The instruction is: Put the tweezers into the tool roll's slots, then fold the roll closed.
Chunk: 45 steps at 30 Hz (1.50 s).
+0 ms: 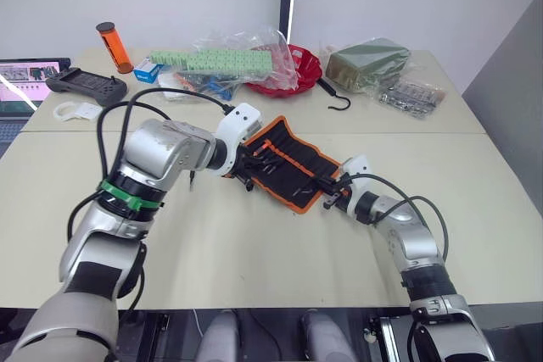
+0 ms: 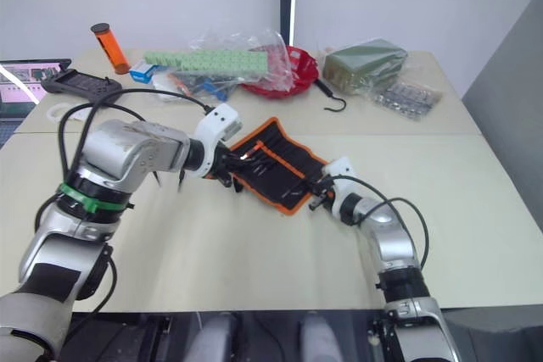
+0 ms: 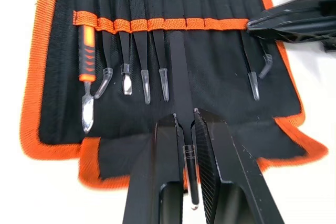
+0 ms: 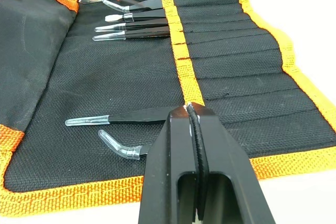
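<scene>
The tool roll (image 1: 287, 161) lies unrolled on the table's middle, black fabric with orange trim. My left gripper (image 3: 185, 115) is shut on one black pair of tweezers (image 3: 178, 72), whose front end is still in the air just short of the orange band (image 3: 157, 24). Several other tweezers (image 3: 144, 61) with clear tip caps and an orange-handled tool (image 3: 87, 45) sit in neighbouring slots. My right gripper (image 4: 190, 107) is shut, its tips pressing on the orange band by the roll's right edge, beside two more slotted tweezers (image 4: 131, 117). Empty slots (image 4: 236, 61) lie between.
At the table's back stand a red bowl (image 1: 297, 69), a black hook (image 1: 336, 96), plastic bags with green parts (image 1: 225, 59), a green package (image 1: 369, 64), an orange cylinder (image 1: 113, 47), a controller (image 1: 85, 85) and a laptop (image 1: 21, 82). Bare tabletop lies in front of the roll.
</scene>
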### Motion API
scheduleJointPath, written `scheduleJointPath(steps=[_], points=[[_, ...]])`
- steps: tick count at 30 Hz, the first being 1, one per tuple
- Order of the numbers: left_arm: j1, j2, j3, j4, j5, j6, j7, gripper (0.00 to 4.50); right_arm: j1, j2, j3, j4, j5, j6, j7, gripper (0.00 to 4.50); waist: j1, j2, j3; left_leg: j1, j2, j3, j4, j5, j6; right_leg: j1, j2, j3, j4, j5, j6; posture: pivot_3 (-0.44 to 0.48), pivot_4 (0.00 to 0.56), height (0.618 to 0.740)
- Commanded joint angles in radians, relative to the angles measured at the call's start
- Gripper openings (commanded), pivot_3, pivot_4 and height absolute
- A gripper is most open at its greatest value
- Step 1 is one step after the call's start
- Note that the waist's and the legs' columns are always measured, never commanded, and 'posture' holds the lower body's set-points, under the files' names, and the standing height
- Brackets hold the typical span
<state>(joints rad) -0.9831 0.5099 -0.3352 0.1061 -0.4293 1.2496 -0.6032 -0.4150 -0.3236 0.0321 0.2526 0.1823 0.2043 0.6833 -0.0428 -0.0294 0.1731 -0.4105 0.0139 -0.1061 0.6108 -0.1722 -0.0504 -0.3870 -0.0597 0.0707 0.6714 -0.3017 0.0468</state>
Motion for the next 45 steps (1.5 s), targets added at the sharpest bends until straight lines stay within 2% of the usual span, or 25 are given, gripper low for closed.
scheduleJointPath(steps=[1,11,20,31,38,45], points=[[-0.029,-0.03,-0.008,0.036,0.042,-0.03,0.001,0.03,0.015,-0.002,-0.009,-0.02,0.007,0.008,-0.01,0.0,0.0,0.0,0.0,0.0,0.0,0.0,0.0,0.0,0.0,0.0,0.0,0.0,0.0,0.0,0.0,0.0,0.15,0.74],[-0.05,-0.097,-0.018,0.103,0.101,-0.062,-0.021,0.03,0.011,-0.003,-0.009,-0.023,0.008,0.011,-0.013,0.0,0.0,0.0,0.0,0.0,0.0,0.0,0.0,0.0,0.0,0.0,0.0,0.0,0.0,0.0,0.0,0.0,0.15,0.74],[-0.059,-0.181,-0.017,0.219,0.181,-0.176,-0.001,0.03,0.011,0.003,-0.002,-0.028,0.008,0.014,-0.01,0.0,0.001,0.0,0.0,0.0,0.0,0.0,0.001,0.0,0.0,0.0,0.0,0.0,0.0,0.0,0.0,0.0,0.15,0.74],[-0.099,-0.3,-0.019,0.428,0.298,-0.425,0.001,0.03,0.024,0.024,-0.003,-0.071,0.017,0.044,-0.018,0.0,0.001,0.0,0.0,-0.001,-0.001,0.0,0.002,0.0,0.0,0.0,0.0,0.0,0.0,0.0,0.0,0.0,0.15,0.74],[-0.108,-0.318,-0.013,0.51,0.368,-0.55,0.002,0.03,0.035,0.018,-0.001,-0.079,0.013,0.047,-0.019,0.0,0.0,0.0,0.0,-0.001,-0.001,0.0,0.001,0.0,0.0,0.0,0.0,0.0,0.0,0.0,0.0,0.0,0.15,0.74],[-0.109,-0.303,0.023,0.463,0.356,-0.482,-0.04,0.03,0.032,0.024,0.007,-0.071,0.009,0.045,-0.019,0.0,-0.001,0.0,0.0,-0.002,-0.001,0.0,0.002,0.0,0.0,0.0,0.0,0.0,0.0,0.0,0.0,0.0,0.15,0.74]])
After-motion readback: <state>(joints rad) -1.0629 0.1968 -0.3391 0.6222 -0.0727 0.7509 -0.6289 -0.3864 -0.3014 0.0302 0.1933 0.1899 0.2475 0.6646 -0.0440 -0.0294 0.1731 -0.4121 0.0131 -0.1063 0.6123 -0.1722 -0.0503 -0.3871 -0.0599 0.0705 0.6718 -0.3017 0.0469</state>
